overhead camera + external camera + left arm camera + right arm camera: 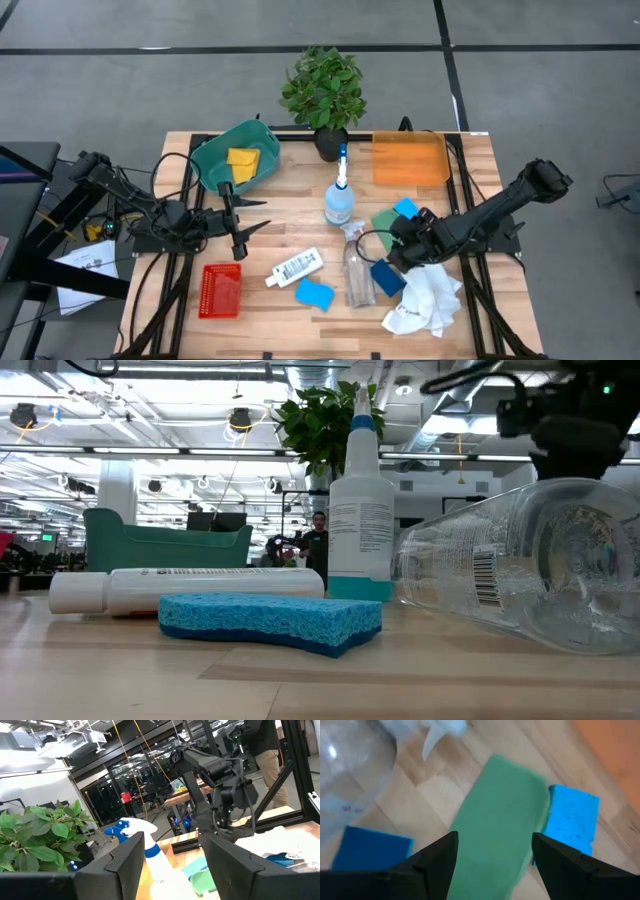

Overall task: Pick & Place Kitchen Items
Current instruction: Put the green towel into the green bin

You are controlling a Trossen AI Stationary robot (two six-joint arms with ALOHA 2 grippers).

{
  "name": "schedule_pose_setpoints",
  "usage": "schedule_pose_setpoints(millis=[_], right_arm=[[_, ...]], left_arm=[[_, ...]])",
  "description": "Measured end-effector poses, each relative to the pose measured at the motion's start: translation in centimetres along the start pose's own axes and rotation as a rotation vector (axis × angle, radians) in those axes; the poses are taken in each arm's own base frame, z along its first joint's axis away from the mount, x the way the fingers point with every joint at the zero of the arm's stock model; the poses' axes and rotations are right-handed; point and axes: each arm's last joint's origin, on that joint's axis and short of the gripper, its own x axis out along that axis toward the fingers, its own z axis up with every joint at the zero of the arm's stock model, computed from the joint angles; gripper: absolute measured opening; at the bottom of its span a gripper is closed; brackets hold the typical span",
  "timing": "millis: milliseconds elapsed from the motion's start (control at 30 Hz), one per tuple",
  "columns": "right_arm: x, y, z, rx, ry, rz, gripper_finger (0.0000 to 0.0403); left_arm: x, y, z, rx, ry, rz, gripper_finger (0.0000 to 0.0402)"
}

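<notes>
- Right hand point(492, 851) open, jaws straddling the green sponge point(497, 825), low over the bench point(300, 215). Holds nothing.
- Light blue sponge point(570, 817) touches the green one's far edge; dark blue sponge point(367, 851) and the lying clear bottle point(357, 268) sit just beside. Risk: a finger lands on a neighbour and drags it, or pinches two sponges at once.
- White cloth point(425, 300) lies right under that arm; the arm could snag it when it lifts.
- Sponge is soft and flat, so a shallow close may slip off.
- Left hand point(243, 213) open and empty, by the teal bin point(215, 155) that holds a yellow sponge point(242, 161). Waiting.
- Upright spray bottle point(340, 195) stands mid-bench, between the arms; a sweep toward the orange tray point(410, 160) or the bin could tip it.
- White labelled bottle point(295, 268) and another blue sponge point(314, 294) lie near the red basket point(221, 290), not yet placed.
</notes>
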Motion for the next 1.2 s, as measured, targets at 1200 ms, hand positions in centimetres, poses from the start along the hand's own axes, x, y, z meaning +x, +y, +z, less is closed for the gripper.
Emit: schedule_pose_setpoints(millis=[1200], right_arm=[[7.1, -2.8, -1.9, 0.043, 0.111, 0.108, 0.0248]], left_arm=[[0.0, 0.0, 0.0, 0.000, 0.000, 0.000, 0.0200]])
